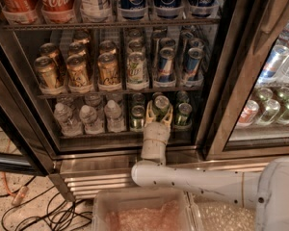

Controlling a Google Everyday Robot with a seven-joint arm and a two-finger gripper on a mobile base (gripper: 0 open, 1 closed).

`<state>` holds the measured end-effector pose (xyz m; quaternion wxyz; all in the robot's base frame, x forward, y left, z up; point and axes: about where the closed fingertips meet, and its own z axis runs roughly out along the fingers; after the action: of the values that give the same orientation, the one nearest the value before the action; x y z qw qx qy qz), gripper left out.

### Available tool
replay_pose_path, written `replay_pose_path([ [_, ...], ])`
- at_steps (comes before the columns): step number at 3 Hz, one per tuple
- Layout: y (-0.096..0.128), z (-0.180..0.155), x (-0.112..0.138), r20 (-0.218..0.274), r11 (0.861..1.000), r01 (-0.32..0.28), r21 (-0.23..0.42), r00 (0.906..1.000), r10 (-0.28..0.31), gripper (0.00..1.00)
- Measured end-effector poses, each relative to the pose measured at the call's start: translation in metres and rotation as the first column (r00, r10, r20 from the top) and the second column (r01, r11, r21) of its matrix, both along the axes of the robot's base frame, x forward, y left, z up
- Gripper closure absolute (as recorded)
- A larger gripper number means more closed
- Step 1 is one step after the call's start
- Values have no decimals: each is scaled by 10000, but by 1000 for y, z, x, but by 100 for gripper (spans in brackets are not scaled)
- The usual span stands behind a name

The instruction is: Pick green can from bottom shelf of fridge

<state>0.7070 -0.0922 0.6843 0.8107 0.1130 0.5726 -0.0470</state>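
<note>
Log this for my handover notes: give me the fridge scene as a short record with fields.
claw: inside the fridge, at the green can
green can: upright, at the front of the bottom shelf
neighbouring cans: green, upright, one on each side of it
water bottles: same shelf, to the left
gold-brown cans: on the shelf above
arm: white, coming in from the lower right

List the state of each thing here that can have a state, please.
fridge: open, arm reaching inside.
green can: upright, at the bottom shelf.
tool: around the green can.
water bottles: upright, on the bottom shelf.
</note>
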Motion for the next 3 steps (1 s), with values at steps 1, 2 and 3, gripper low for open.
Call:
replay_pose_path([
  [1,-4,12,-29,-245,9988,-483,-98,9985,480,100],
  [2,-16,24,-64,-622,9925,-1178,-335,9913,1156,100],
  [3,-20,51,-94,-631,9690,-2468,-132,9673,2455,100],
])
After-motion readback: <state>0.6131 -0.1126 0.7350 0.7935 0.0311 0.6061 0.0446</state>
